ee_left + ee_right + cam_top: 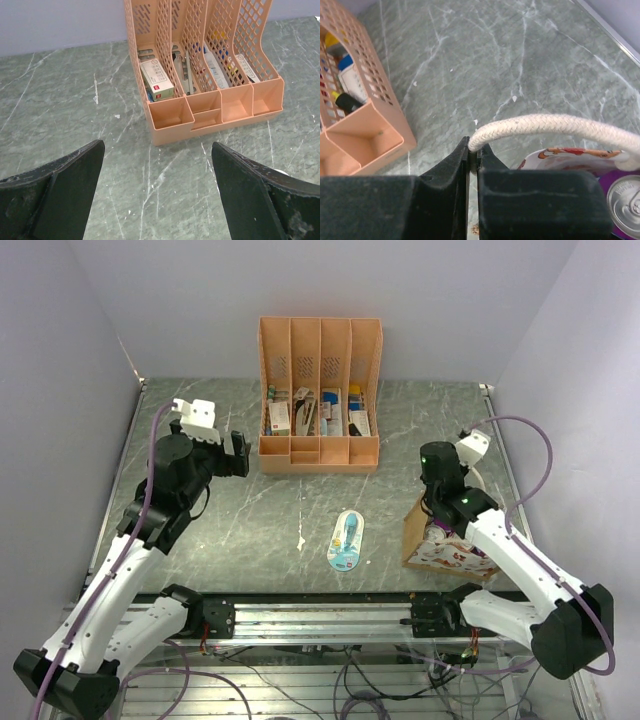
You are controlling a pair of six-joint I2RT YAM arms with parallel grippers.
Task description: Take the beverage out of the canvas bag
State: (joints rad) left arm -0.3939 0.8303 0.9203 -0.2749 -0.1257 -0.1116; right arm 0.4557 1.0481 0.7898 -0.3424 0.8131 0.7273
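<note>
The canvas bag (445, 542), tan with a white printed face, stands at the right front of the table. My right gripper (473, 148) is shut on one cream rope handle (555, 126) of the bag, just above its opening. In the right wrist view the top of a silver beverage can (626, 204) with purple sides shows inside the bag at the lower right. In the top view the right gripper (440, 502) sits over the bag. My left gripper (157, 165) is open and empty above the table at the left, in the top view (238, 453), facing the organizer.
An orange slotted desk organizer (320, 400) holding several small items stands at the back centre; it also shows in the left wrist view (210, 95). A blue and white blister pack (346, 538) lies on the table left of the bag.
</note>
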